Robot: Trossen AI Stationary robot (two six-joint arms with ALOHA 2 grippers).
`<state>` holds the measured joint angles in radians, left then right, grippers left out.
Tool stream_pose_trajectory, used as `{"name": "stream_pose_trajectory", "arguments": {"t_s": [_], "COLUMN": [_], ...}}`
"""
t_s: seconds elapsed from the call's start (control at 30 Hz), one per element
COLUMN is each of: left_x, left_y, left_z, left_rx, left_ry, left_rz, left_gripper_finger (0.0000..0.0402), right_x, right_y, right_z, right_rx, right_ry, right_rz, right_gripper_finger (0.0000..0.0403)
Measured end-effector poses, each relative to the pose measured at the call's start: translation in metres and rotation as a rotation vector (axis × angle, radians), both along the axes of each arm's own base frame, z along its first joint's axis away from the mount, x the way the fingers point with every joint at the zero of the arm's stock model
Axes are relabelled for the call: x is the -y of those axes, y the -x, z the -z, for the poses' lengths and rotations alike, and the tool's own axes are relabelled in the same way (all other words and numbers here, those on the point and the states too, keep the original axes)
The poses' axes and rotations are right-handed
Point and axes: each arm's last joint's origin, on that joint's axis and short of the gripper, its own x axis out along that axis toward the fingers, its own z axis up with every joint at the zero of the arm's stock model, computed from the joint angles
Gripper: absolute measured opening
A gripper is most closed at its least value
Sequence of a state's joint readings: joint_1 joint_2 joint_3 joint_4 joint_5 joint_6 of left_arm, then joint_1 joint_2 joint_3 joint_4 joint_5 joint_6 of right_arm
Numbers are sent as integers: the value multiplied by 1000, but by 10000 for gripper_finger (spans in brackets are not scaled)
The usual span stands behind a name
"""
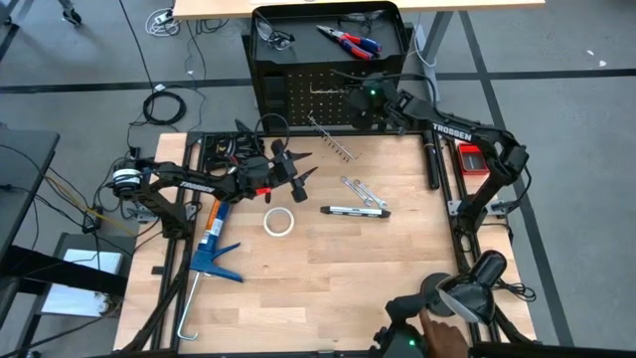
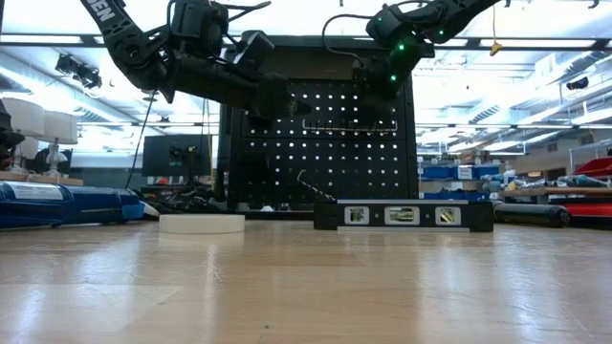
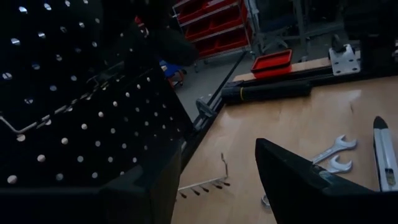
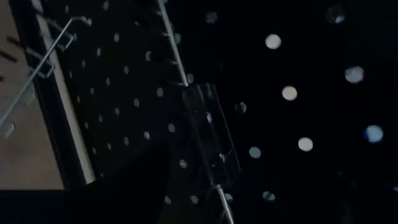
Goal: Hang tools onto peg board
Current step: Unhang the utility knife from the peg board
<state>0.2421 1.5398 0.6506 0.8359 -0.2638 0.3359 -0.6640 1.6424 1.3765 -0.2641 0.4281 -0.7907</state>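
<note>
- Wooden counter point(image 1: 378, 288) of pale planks is nearest to the low camera and carries most of the things.
- Upright black metal peg board point(image 2: 335, 143) with rows of small holes stands at the far edge of the counter. A thin wire hook rail point(image 2: 349, 124) hangs on its face.
- Big blue caulking gun point(image 1: 211, 244) lies near the left edge of the counter.
- Left hand point(image 1: 295, 171) is over the counter in front of the peg board, with its fingers spread and nothing between them.
- Right hand point(image 1: 360, 107) is high and close against the face of the peg board, by the wire hook rail. Its fingers are spread wide, and I see no tool in them.
- Slim black-and-silver bar point(image 1: 355, 211) lies flat near the middle of the counter.
- Two silver wrenches point(image 1: 360, 191) lie just beside the bar, on the side toward the peg board.
- Loose silver hook rack point(image 1: 331, 139) lies on the counter near the foot of the peg board.
- Red-and-blue-handled pliers point(image 1: 348, 40) lie in the tray-like top of the peg board.
- Black-framed safety glasses point(image 1: 276, 38) lie in the same tray, apart from the pliers.
- White flat ring point(image 1: 278, 222) lies on the counter between the caulking gun and the bar.
</note>
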Motion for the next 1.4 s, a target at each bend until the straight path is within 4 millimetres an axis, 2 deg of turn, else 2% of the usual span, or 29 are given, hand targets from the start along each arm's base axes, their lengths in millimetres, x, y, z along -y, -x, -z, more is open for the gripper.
{"name": "stream_pose_trajectory", "arguments": {"t_s": [0.33, 1.03, 1.4], "left_x": [0, -1, -1], "left_y": [0, 0, 0], "left_z": [-1, -2, -3], "left_rx": [-9, 5, 7], "left_ry": [-28, -40, -40], "left_rz": [0, -19, -19], "left_gripper_finger": [211, 211, 211], "right_x": [-1, 7, 20], "right_y": [2, 7, -7], "right_z": [12, 13, 36], "right_rx": [-198, -239, -318], "right_ry": [54, 72, 131], "right_rz": [-96, -63, 44], "right_gripper_finger": [258, 208, 188]}}
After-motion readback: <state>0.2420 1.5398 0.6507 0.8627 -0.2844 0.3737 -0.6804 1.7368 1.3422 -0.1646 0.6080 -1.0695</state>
